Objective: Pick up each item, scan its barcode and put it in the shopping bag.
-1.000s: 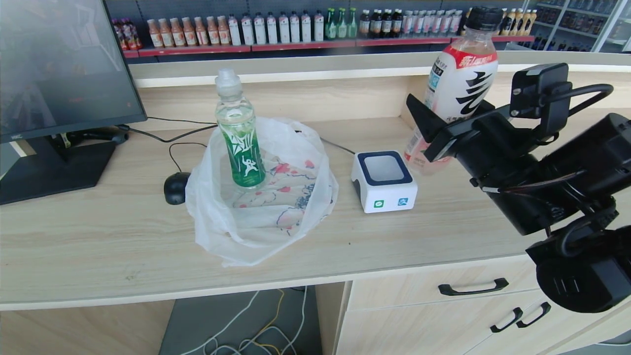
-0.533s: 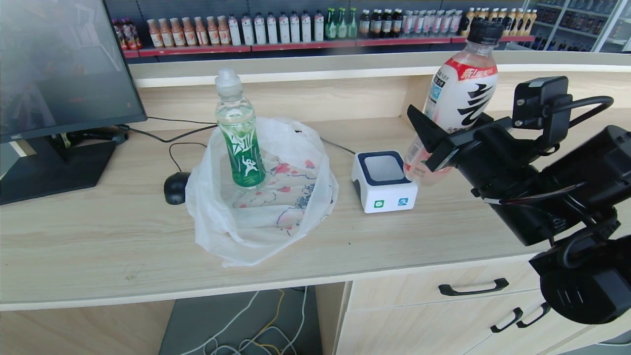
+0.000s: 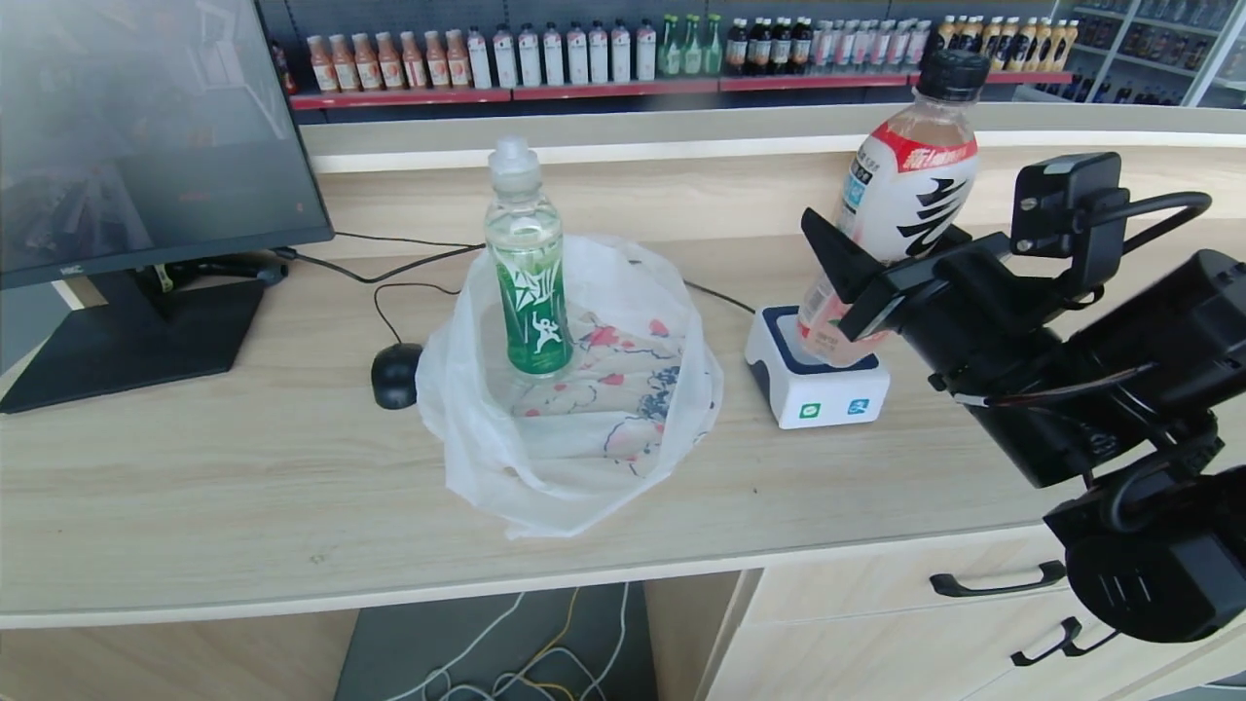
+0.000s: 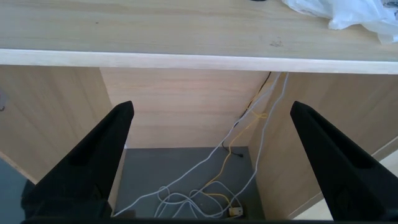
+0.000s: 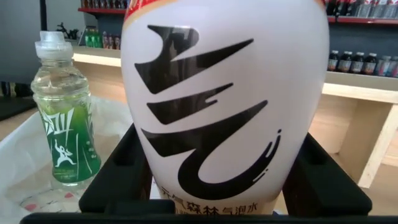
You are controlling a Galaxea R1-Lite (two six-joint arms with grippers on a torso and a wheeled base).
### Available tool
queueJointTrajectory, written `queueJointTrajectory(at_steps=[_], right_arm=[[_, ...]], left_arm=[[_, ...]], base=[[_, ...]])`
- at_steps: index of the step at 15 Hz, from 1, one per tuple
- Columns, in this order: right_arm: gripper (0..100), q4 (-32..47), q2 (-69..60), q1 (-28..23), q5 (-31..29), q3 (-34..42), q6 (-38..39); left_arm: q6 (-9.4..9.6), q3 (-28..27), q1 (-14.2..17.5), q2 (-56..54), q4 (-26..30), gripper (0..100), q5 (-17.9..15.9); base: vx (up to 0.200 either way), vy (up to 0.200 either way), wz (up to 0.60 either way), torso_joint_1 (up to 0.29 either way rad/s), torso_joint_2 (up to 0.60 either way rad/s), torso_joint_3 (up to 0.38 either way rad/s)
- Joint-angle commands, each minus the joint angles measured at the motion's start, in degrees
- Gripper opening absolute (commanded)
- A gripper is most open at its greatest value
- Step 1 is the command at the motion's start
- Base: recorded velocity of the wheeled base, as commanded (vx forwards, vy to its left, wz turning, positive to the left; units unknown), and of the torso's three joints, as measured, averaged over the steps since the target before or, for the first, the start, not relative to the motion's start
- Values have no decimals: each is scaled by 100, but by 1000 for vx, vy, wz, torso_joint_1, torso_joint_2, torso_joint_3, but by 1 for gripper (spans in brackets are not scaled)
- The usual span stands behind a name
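My right gripper point(image 3: 859, 275) is shut on a white-labelled bottle with a black cap point(image 3: 910, 185), holding it tilted with its base just over the white scanner box point(image 3: 823, 397). In the right wrist view the bottle point(image 5: 227, 106) sits between the fingers point(image 5: 118, 171). A green-labelled bottle point(image 3: 529, 282) stands upright inside the open white shopping bag point(image 3: 467, 428), left of the scanner; it also appears as the green bottle point(image 5: 62, 118) in the right wrist view. My left gripper point(image 4: 211, 162) hangs open below the counter's front edge point(image 4: 186, 59), holding nothing.
A monitor point(image 3: 146, 127) on its stand fills the counter's left, with a black mouse point(image 3: 394, 375) and cables beside the bag. A raised ledge point(image 3: 681, 146) runs along the back. Drawers point(image 3: 993, 584) sit under the counter on the right.
The head view has shifted, so the counter things sit further right in the picture. The right gripper's bottle has come over the scanner, from behind and right of it.
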Motion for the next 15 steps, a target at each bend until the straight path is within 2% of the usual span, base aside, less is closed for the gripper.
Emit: queueJointTrajectory(at_steps=[1,7,15], right_arm=[[0,-1,18,1,-4,4,-1],[0,-1,27,1,-13,48,69],[0,-1,246,1,4,13,95]], left_arm=[[3,0,4,6,-2,100,0],[38,0,4,-2,-11,100,-9],[38,0,4,-2,-2,100,-9]], base=[[0,200,0,-2,7,2],[0,200,0,2,2,3],[0,0,0,0,0,0]])
